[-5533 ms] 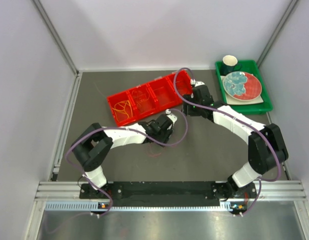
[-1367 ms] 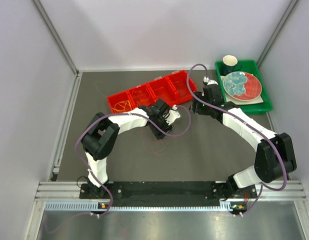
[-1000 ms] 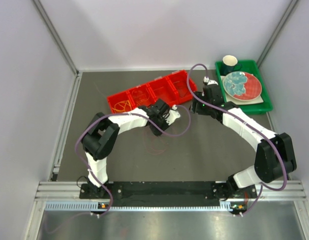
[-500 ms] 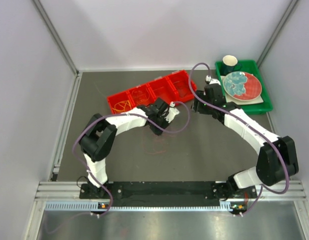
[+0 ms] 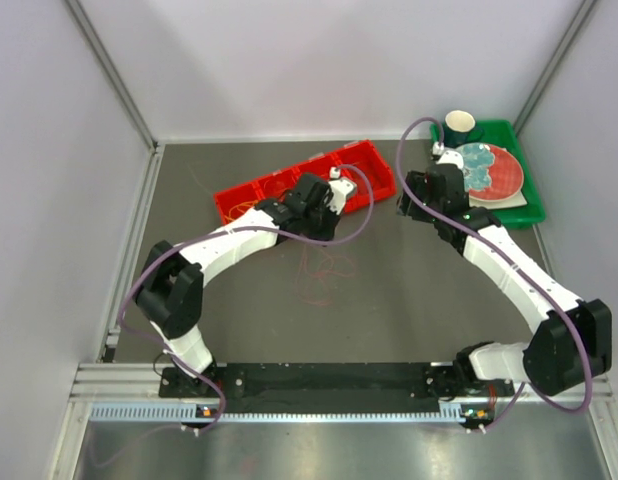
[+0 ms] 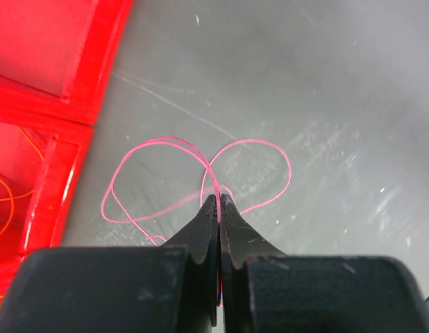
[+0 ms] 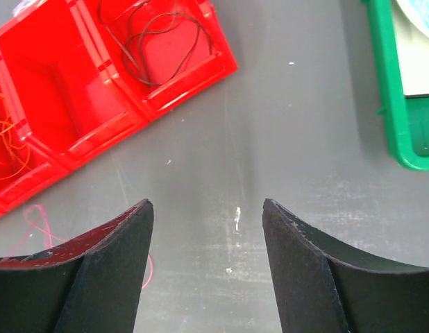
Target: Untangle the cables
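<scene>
A thin pink cable lies in two loops on the grey table, and my left gripper is shut on a strand where the loops cross. From above, that gripper hangs by the red tray's near edge, with the loose pink loops just in front of it. A black cable lies coiled in one compartment of the red tray. Yellow-orange cable fills another compartment. My right gripper is open over bare table, holding nothing, between the red tray and the green tray.
The red compartment tray sits at an angle at the back centre. A green tray at the back right holds a plate and a dark cup. Walls enclose the table on three sides.
The left gripper has shut on the pink cable and moved back toward the red tray, drawing the loops out. The right arm has pulled back and right toward the green tray.
</scene>
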